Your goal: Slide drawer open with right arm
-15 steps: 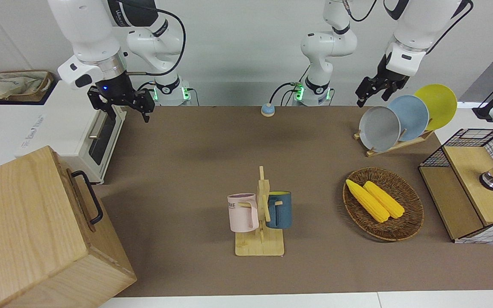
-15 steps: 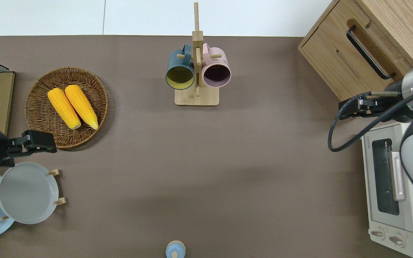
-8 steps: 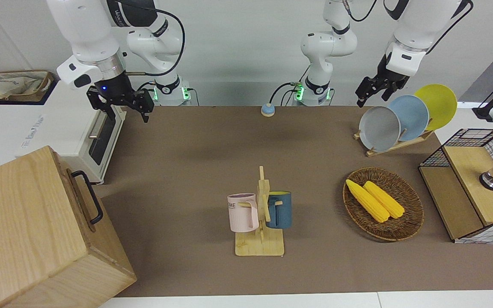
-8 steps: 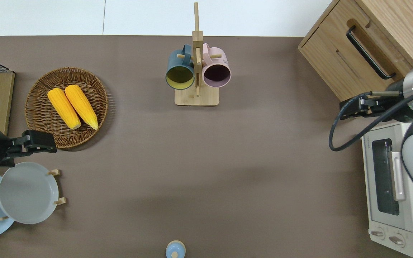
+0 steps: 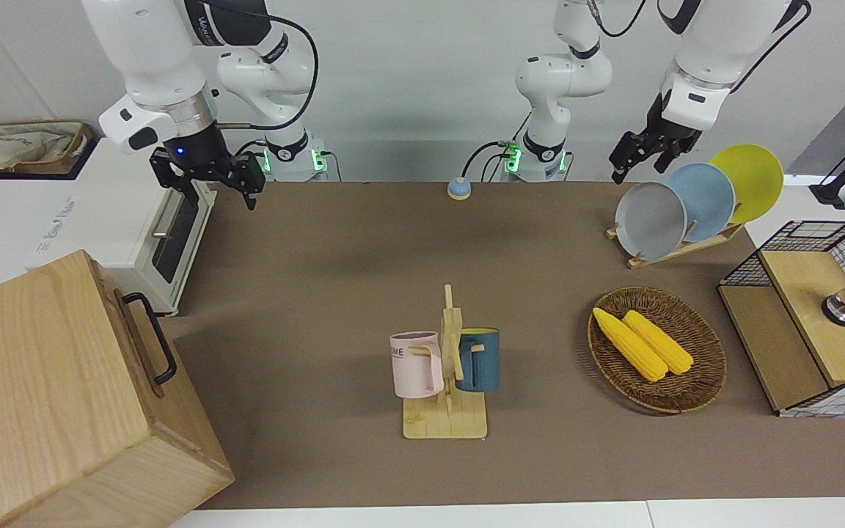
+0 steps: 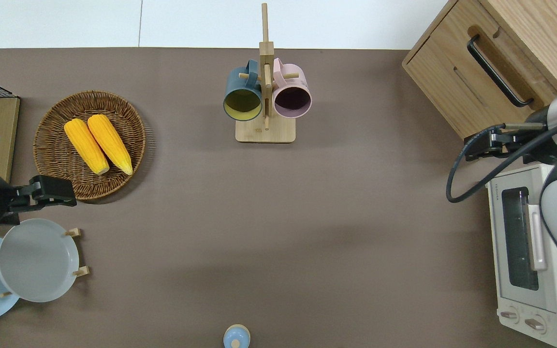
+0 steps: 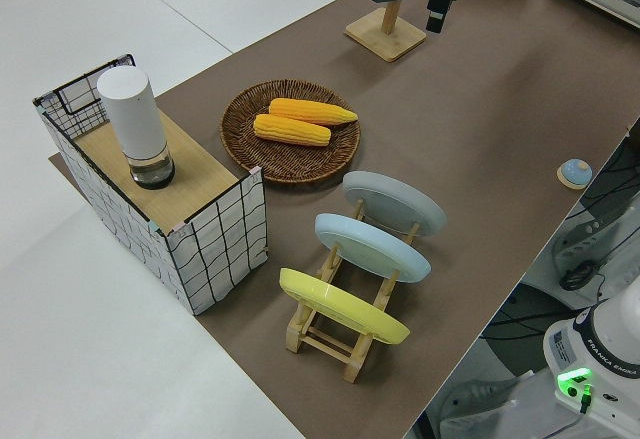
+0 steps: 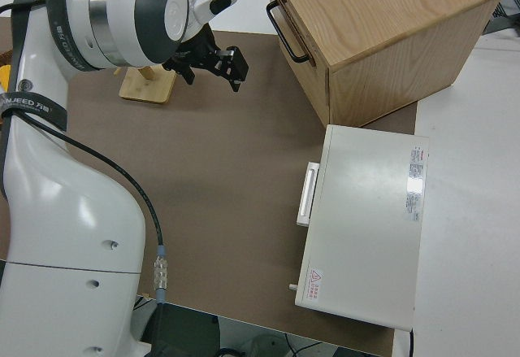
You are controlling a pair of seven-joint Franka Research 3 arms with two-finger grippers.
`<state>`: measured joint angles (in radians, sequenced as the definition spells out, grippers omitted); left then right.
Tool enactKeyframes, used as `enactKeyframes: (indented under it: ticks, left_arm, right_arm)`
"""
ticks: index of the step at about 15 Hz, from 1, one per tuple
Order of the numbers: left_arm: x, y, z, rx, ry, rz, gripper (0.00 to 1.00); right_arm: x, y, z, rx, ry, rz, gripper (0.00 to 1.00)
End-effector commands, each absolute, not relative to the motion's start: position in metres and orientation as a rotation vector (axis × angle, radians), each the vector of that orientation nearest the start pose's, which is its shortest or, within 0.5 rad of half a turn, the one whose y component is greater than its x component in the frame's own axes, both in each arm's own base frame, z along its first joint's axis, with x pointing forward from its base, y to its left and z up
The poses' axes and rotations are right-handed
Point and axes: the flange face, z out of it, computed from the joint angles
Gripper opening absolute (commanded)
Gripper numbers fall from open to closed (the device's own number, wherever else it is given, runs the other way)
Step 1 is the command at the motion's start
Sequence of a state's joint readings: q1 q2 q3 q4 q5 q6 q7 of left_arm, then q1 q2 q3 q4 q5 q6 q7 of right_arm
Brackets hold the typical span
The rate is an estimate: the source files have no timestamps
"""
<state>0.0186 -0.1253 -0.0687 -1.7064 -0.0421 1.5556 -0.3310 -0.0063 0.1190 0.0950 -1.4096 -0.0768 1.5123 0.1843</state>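
The drawer [image 6: 452, 65] sits shut in a pale-wood cabinet [image 5: 41, 381] at the right arm's end of the table, its front flush with the cabinet. Its black bar handle [image 5: 151, 339] [image 6: 497, 68] [image 8: 286, 32] has nothing on it. My right gripper [image 5: 221, 196] [image 6: 474, 147] [image 8: 215, 71] is open and empty. It hangs over the mat between the white toaster oven [image 6: 525, 251] and the cabinet's nearer corner, apart from the handle. My left gripper [image 5: 635, 167] is parked, with open fingers.
A mug rack [image 5: 448, 374] with a pink and a blue mug stands mid-table. Toward the left arm's end are a wicker basket [image 5: 701, 381] holding two corn cobs, a plate rack [image 5: 686, 198] and a wire crate [image 5: 818, 315]. A small blue knob [image 5: 458, 189] lies near the arm bases.
My right gripper has shifted slightly toward the right arm's end of the table, closer to the cabinet. The left arm and the drawer have not moved.
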Motion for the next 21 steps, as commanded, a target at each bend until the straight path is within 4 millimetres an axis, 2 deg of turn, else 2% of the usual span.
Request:
enactKeyframes:
  ticks: [1,5,7,11,14,15,19,21]
  left_arm:
    - [0.508,-0.030,0.631,-3.139,-0.439,0.056,0.99]
    - [0.508,-0.030,0.631,-3.139,-0.439,0.056,0.99]
    - [0.508,-0.030,0.631,-3.139,-0.439,0.056,0.99]
    - [0.508,-0.030,0.631,-3.139,-0.439,0.056,0.99]
    - [0.508,-0.030,0.631,-3.139,-0.439,0.056,0.99]
    - [0.507,-0.030,0.631,-3.139,-0.439,0.058,0.99]
    - [0.508,-0.030,0.631,-3.139,-0.439,0.056,0.99]
    - [0.508,-0.030,0.631,-3.139,-0.439,0.056,0.99]
  right_arm:
    - [0.584,0.045,0.627,-3.270,0.143,0.014,0.985]
    - [0.585,0.063,0.624,-3.351,0.134,-0.008,0.983]
    - [0.583,0.086,0.622,-3.399,0.125,-0.033,0.983]
    - [0.590,0.117,0.605,-3.583,0.007,-0.087,0.983]
    - [0.587,0.138,0.591,-3.730,-0.116,-0.128,0.983]
    - [0.588,0.146,0.580,-3.783,-0.173,-0.131,0.983]
    - [0.599,0.156,0.555,-3.924,-0.310,-0.181,0.983]
    - [0.606,0.153,0.548,-3.982,-0.378,-0.212,0.983]
